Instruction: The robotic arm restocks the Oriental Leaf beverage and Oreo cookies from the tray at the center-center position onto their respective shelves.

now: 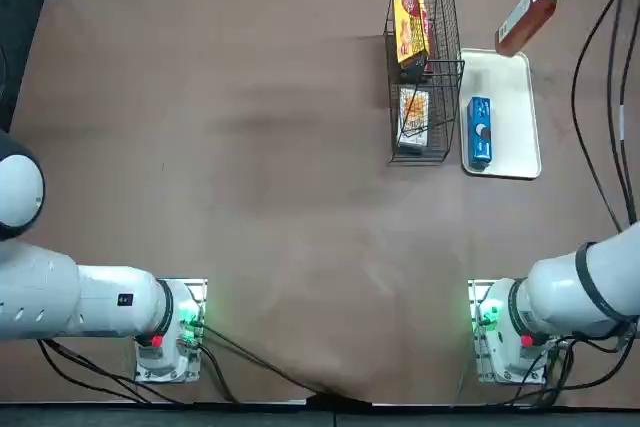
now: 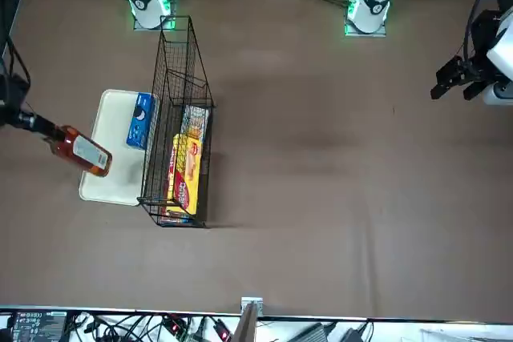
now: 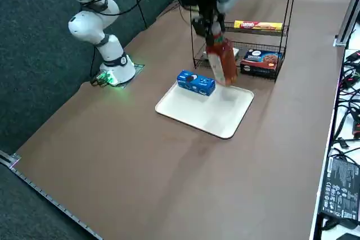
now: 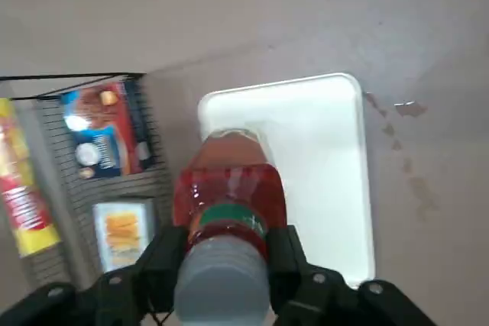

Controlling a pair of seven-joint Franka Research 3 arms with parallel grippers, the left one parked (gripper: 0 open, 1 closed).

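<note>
- Brown tabletop (image 1: 250, 197) is supporting the tray (image 1: 515, 127), Oreo box (image 1: 480, 132) resting on it.
- Right gripper (image 4: 231, 236) is pinching the bottle (image 1: 525, 22) near the tray.
- Wrist view alone is revealing spots (image 4: 411, 108) beside it.

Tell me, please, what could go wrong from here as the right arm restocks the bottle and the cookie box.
The right gripper has its fingers closed on the bottle near the cap, and the bottle leans, so its heavy lower end might swing or slip. The rack stands right beside the tray, so the bottle could knock its thin wires. Packets already sit on its tiers, including the yellow one, and might get pushed.
</note>
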